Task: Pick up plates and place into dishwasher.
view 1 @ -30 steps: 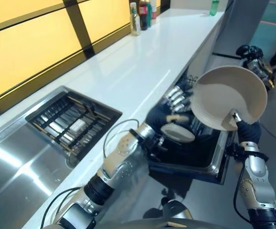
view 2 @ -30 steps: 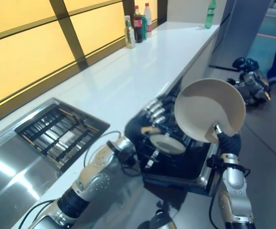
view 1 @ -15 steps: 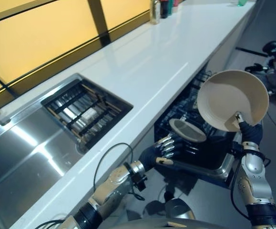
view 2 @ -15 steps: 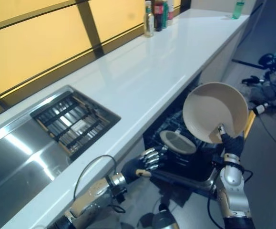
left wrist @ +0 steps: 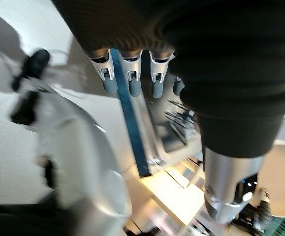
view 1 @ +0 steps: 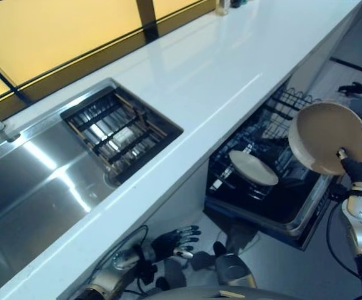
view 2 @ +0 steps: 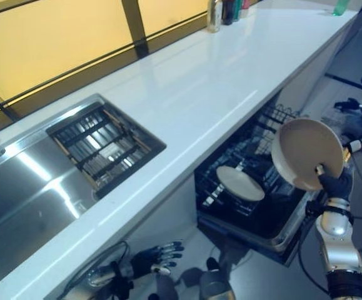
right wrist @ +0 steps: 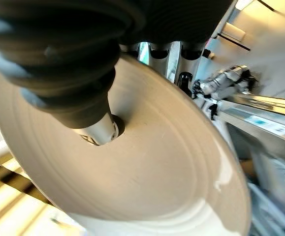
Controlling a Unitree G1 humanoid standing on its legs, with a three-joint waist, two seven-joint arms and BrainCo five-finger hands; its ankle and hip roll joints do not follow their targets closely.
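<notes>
A beige plate is held up on edge by my right hand, above the open dishwasher's right side. The thumb presses the plate's face and fingers curl behind the rim. A second beige plate lies in the dishwasher's lower rack. My left hand hangs low under the counter's front edge, fingers straight and holding nothing.
The white counter runs above the dishwasher. A steel sink with a dark drain rack sits at the left. Bottles stand at the counter's far end. Dark equipment lies on the floor at right.
The camera has shifted. My left hand dropped from the dishwasher's front edge to below the counter. My right hand still holds the plate, now further to the right of the rack.
</notes>
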